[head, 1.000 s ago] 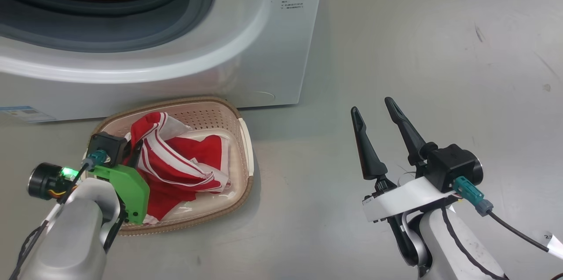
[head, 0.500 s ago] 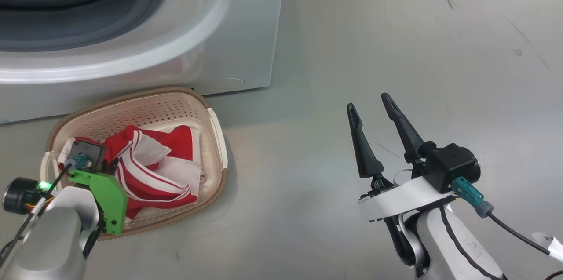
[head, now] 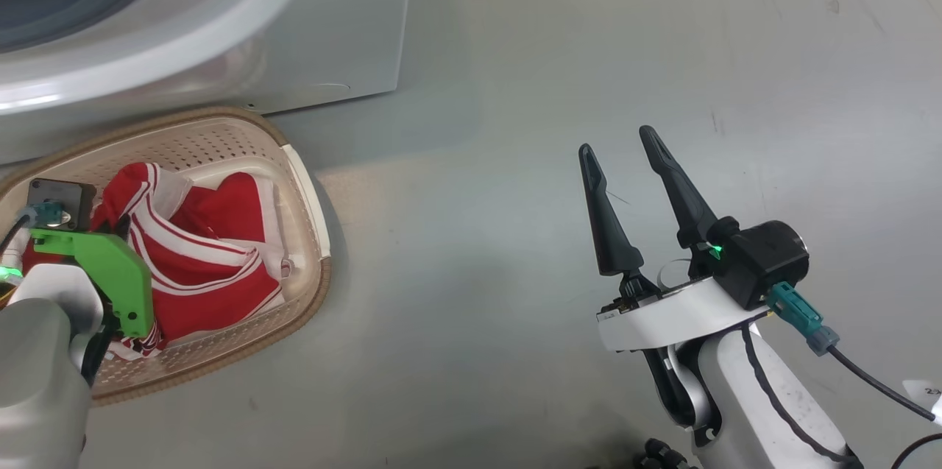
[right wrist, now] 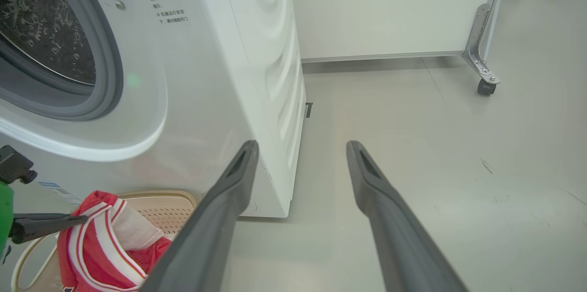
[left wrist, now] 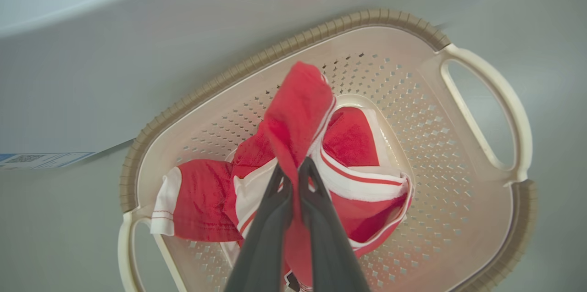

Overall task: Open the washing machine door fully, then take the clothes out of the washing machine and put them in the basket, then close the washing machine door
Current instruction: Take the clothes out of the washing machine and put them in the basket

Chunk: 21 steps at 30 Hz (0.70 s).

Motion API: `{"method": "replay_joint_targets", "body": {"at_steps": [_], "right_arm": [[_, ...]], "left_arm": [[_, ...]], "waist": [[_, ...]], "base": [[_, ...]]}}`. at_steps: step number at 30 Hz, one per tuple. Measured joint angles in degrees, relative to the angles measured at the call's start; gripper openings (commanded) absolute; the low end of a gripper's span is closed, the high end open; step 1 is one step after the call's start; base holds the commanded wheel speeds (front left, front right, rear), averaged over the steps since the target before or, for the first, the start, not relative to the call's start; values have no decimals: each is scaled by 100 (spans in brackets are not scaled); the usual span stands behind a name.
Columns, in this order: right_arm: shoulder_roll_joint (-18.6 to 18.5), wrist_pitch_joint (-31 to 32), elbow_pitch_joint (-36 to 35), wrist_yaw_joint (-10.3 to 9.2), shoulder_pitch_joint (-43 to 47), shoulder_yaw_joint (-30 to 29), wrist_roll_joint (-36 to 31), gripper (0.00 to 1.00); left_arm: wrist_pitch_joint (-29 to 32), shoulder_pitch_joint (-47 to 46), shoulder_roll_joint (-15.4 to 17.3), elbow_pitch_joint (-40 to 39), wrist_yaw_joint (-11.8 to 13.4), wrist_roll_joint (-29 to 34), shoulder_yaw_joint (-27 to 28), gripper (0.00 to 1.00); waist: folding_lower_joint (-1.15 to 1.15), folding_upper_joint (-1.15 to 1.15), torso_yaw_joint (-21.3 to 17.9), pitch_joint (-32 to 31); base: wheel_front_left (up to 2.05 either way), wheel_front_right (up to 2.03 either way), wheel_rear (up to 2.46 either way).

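- My right gripper (head: 617, 143): two long, tapering black fingers (head: 611, 233), each with a hollow recess near its pointed tip.
- Behind it: a curved white wrist band (head: 677, 314) on a pale grey right forearm (head: 773, 425), which is traced by a thin black cord (head: 756, 386).
- Beside the finger bases: a black camera block (head: 765, 263) with a small green light (head: 714, 252). A teal plug (head: 795, 308) leads into a black cable (head: 876, 384) carrying a white tag (head: 927, 392).
- My left gripper (left wrist: 293, 166): matching dark grey fingers, smooth and matt.
- Behind it: a bright green bracket (head: 110, 281), a black camera cube (head: 59, 196) with its own teal connector (head: 45, 213), and a rounded pale grey left forearm (head: 37, 381).
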Motion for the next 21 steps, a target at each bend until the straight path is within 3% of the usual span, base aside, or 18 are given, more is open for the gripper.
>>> {"method": "replay_joint_targets", "body": {"at_steps": [9, 10, 11, 12, 21], "right_arm": [[4, 0, -92, -98, -113, -26, 43, 100], [5, 0, -93, -99, -116, -41, 55, 100], [5, 0, -93, -100, -118, -56, 56, 100], [5, 0, -93, -101, -121, -67, 56, 100], [7, 0, -48, -107, -160, -137, 23, 100]], "left_arm": [[85, -70, -4, 357, 0, 4, -49, 0], [110, -79, -27, 408, 0, 4, -51, 19], [137, -83, -54, 456, 0, 4, -54, 64], [159, -85, -74, 485, 0, 4, -58, 100], [-10, -295, -193, 590, 0, 35, -151, 100]], "waist": [[0, 0, -207, 378], [0, 0, -216, 397], [0, 0, -221, 411], [0, 0, -218, 418], [0, 0, -53, 347]], "base": [[0, 0, 0], [0, 0, 0], [0, 0, 0], [0, 0, 0], [0, 0, 0]]}}
